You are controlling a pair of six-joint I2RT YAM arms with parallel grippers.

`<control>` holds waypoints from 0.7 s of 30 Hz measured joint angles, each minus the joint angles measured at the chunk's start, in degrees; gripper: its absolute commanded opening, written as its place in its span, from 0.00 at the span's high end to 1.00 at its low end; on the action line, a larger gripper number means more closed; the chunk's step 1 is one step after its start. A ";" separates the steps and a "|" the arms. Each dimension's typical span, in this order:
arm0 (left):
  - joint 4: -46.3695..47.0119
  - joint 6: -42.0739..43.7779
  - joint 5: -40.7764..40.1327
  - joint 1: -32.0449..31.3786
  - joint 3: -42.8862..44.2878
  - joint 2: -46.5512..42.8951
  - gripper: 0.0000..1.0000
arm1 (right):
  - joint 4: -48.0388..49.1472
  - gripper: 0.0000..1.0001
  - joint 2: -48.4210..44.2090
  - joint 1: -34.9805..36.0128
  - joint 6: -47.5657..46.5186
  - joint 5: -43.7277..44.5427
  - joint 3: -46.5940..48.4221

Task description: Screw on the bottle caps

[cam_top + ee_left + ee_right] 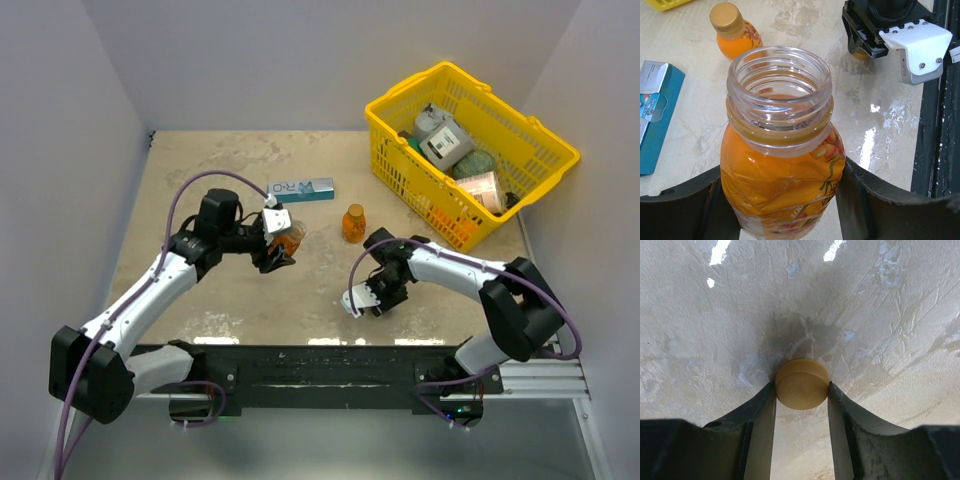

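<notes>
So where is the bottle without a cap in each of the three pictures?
Top external: open bottle, left of centre, between the left gripper fingers.
Left wrist: fills the centre.
Right wrist: not in it.
Shared landmark: capped bottle, also upper left in left wrist.

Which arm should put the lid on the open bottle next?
The right arm, I think. Its pincer is shut on the loose cap at the table. The left pincer is busy gripping the open bottle, neck uncovered. The other bottle already wears its cap.

both grippers [283,243] [378,300] closed, seemingly on loads.
</notes>
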 measured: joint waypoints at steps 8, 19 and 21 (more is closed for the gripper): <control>-5.51 6.73 -0.17 0.00 2.56 3.78 1.00 | -8.33 0.77 -10.27 0.00 4.31 -4.42 8.35; -26.23 27.32 -0.37 -0.07 22.32 16.48 1.00 | -8.17 0.74 -19.65 0.17 23.47 -13.97 31.47; -28.61 29.38 0.02 -0.24 24.04 16.48 1.00 | -7.69 0.73 -18.38 0.44 26.16 -14.84 33.31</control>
